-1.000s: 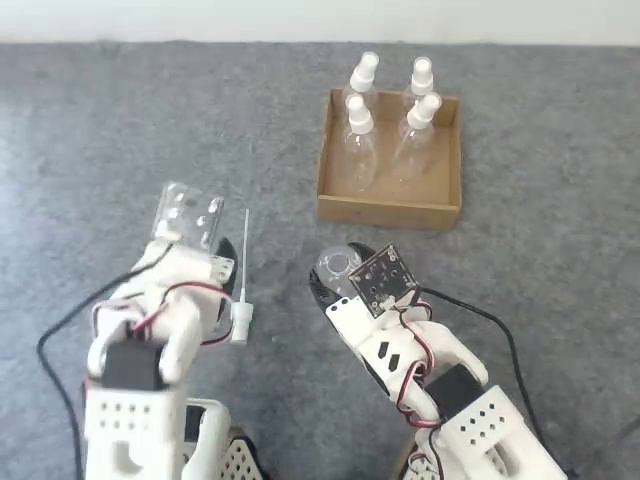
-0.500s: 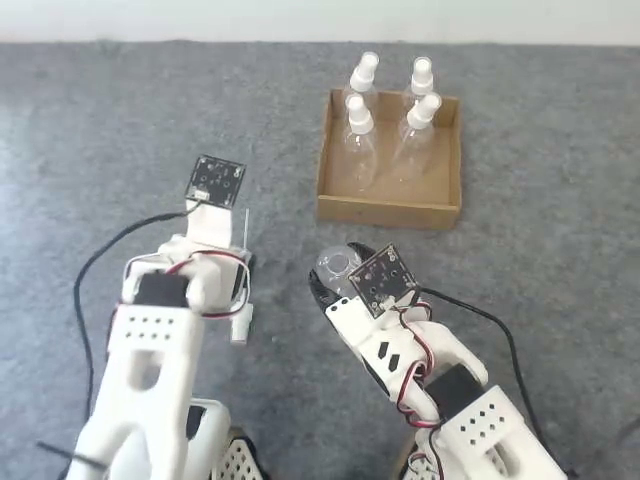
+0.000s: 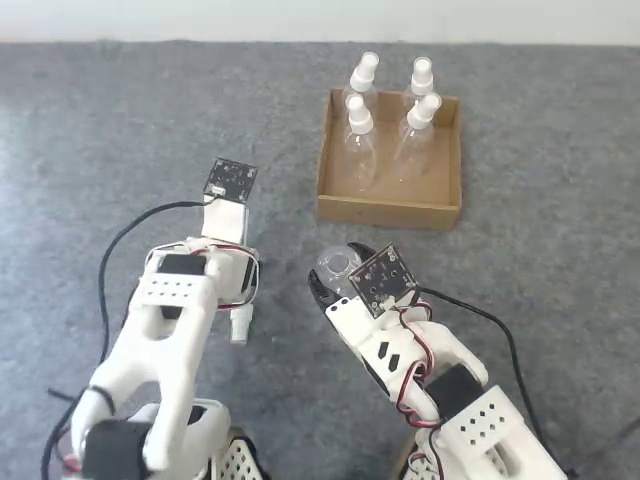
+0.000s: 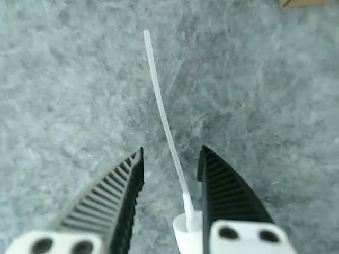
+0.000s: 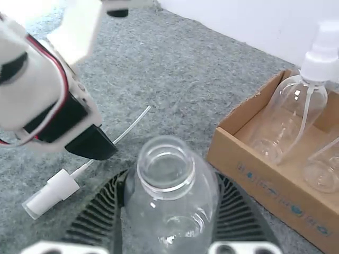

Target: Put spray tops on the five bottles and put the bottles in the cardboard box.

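Observation:
A loose spray top (image 4: pixel 186 230) lies flat on the grey carpet, its thin tube (image 4: pixel 159 95) pointing away from my left arm. My left gripper (image 4: pixel 171 156) hangs open just above it, one finger on each side of the tube. In the high view the white spray head (image 3: pixel 240 322) peeks out beside the left arm. My right gripper (image 5: pixel 172 211) is shut on a clear bottle (image 5: pixel 168 182) that stands upright with an open neck. This bottle (image 3: pixel 335 265) is in front of the cardboard box (image 3: pixel 388 210).
The cardboard box (image 5: pixel 259 172) holds several clear bottles (image 3: pixel 358 150) with white spray tops on them. It sits at the far side of the carpet, beyond the right gripper. Bare carpet stretches to the left of the box.
My left arm has swung forward and down over the spray top, so the arm now covers the tube in the high view. The right arm and its bottle have stayed put.

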